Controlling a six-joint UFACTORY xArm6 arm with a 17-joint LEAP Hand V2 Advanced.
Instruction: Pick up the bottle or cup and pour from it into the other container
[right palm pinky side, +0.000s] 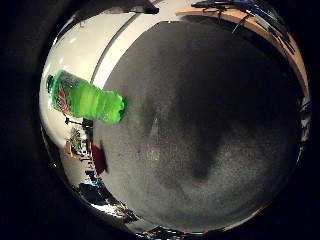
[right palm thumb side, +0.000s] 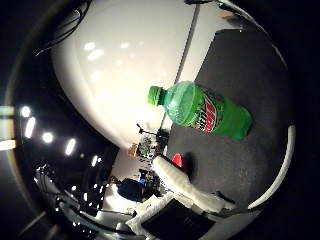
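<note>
**Green bottle standing on a dark mat**

A green bottle (right palm thumb side: 202, 110) stands upright on a dark grey mat (right palm pinky side: 210, 140), near the mat's edge — most of the mat spreads bare around it. Its long axis runs from base on the mat to cap (right palm thumb side: 155, 95), which points toward the white wall (right palm thumb side: 130, 65). A small red cup (right palm thumb side: 178, 160) sits further along the mat, partly hidden. Only one white finger of the hand (right palm thumb side: 187, 187) shows — its grasp cannot be told.
</note>
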